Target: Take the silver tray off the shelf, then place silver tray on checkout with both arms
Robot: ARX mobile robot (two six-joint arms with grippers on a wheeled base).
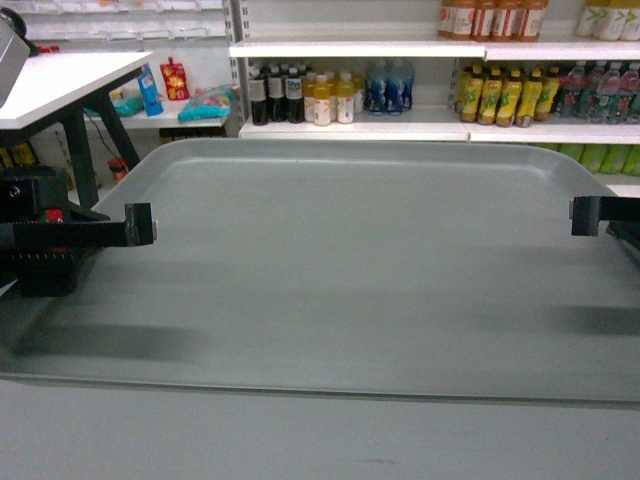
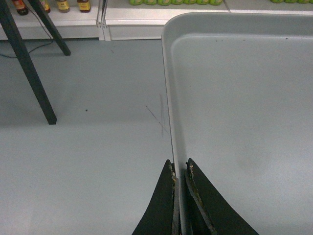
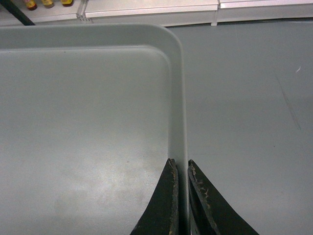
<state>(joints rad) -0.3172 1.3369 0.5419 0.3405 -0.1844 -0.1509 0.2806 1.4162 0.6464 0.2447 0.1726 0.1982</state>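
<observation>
The silver tray (image 1: 350,260) fills most of the head view, held level in the air over the grey floor. My left gripper (image 1: 140,225) is shut on its left rim; in the left wrist view the gripper (image 2: 179,169) pinches the thin rim of the tray (image 2: 244,98). My right gripper (image 1: 585,215) is shut on the right rim, and the right wrist view shows this gripper (image 3: 179,166) clamped on the tray (image 3: 83,107) edge. The checkout (image 1: 60,80), a white tabletop on slanted dark legs, stands at the upper left. The shelf is in view behind the tray.
White racks of bottled drinks (image 1: 400,90) line the wall beyond the tray. Snack packs (image 1: 175,80) lie on a low board beside the checkout. A dark checkout leg (image 2: 27,73) slants to the floor left of the tray. Grey floor (image 3: 244,122) lies under both tray ends.
</observation>
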